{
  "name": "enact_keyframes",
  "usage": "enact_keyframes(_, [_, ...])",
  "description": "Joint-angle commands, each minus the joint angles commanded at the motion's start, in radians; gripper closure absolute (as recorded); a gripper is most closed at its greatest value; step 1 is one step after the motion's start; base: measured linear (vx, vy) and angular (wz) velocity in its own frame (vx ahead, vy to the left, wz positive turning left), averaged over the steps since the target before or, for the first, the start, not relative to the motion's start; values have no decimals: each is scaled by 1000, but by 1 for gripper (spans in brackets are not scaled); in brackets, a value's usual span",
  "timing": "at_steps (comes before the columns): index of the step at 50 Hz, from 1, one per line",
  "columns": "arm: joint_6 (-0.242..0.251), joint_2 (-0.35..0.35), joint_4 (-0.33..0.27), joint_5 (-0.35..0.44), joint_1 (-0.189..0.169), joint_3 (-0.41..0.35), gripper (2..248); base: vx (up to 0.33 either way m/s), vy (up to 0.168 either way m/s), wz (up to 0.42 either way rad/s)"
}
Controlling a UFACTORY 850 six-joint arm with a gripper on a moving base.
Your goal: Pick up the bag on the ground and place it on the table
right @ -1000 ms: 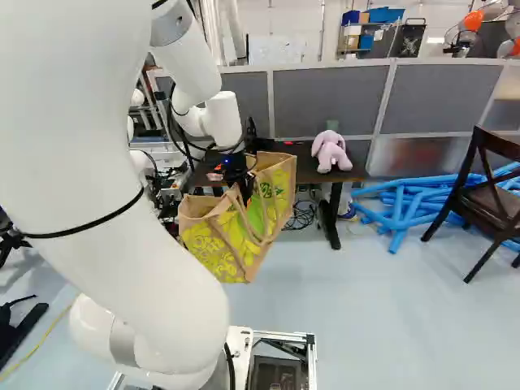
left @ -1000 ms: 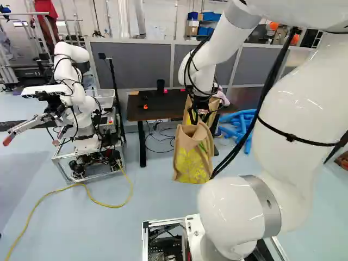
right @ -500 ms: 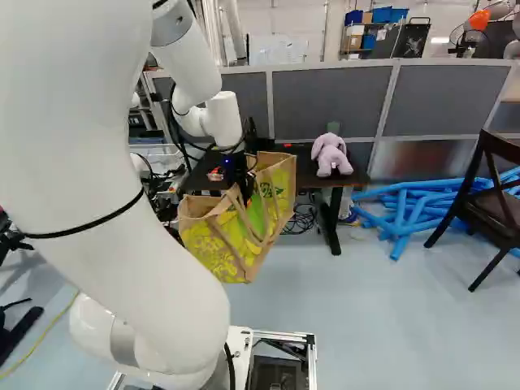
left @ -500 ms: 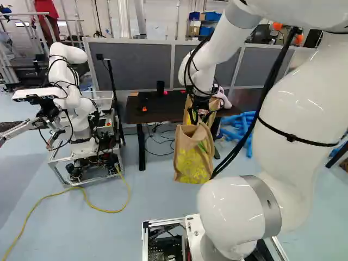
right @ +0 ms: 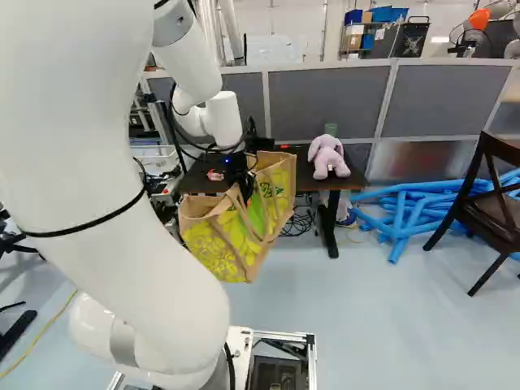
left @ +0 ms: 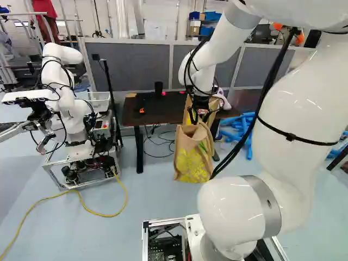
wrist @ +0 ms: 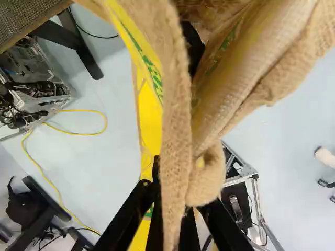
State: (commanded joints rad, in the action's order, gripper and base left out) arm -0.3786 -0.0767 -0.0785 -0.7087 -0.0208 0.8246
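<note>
In the left base view my gripper (left: 200, 115) is at the top of the tan and yellow bag (left: 193, 157), which hangs in front of the dark table (left: 129, 113). Seen from the right base view, the bag (right: 231, 236) tilts and covers part of the tabletop's near edge. The wrist view has a strip of the bag's woven fabric (wrist: 175, 141) pinched between both fingers of the gripper (wrist: 171, 209), shut on it. The bag's body hides much of what lies ahead of the fingers; the table (wrist: 21, 21) shows beside it.
A pink plush toy (right: 327, 156) and a black cup (left: 158, 88) stand on the table. Another robot (left: 70, 114) is left of it, with a yellow cable (left: 81, 202). Blue tubes (right: 406, 213) and a dark chair (right: 487, 203) are to the right.
The base has moved a little towards the table, with the other robot and table shifting left in the left base view. My arm keeps its pose, and the bag travels with the gripper.
</note>
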Motion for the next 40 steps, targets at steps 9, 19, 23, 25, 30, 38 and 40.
enact_keyframes(9, [0,0,0,0,0,4,229,-15,9,-2])
enact_keyframes(19, [0,32,0,0,0,0,229,0,0,0])
enact_keyframes(23, [0,47,0,0,0,-1,229,0,0,0])
enact_keyframes(25, [0,56,0,0,0,-2,229,0,0,0])
enact_keyframes(30, [0,73,0,-6,0,-3,229,0,0,0])
enact_keyframes(38, [0,94,0,-31,1,4,229,0,0,0])
enact_keyframes(40, [0,99,0,-38,1,7,229,0,0,0])
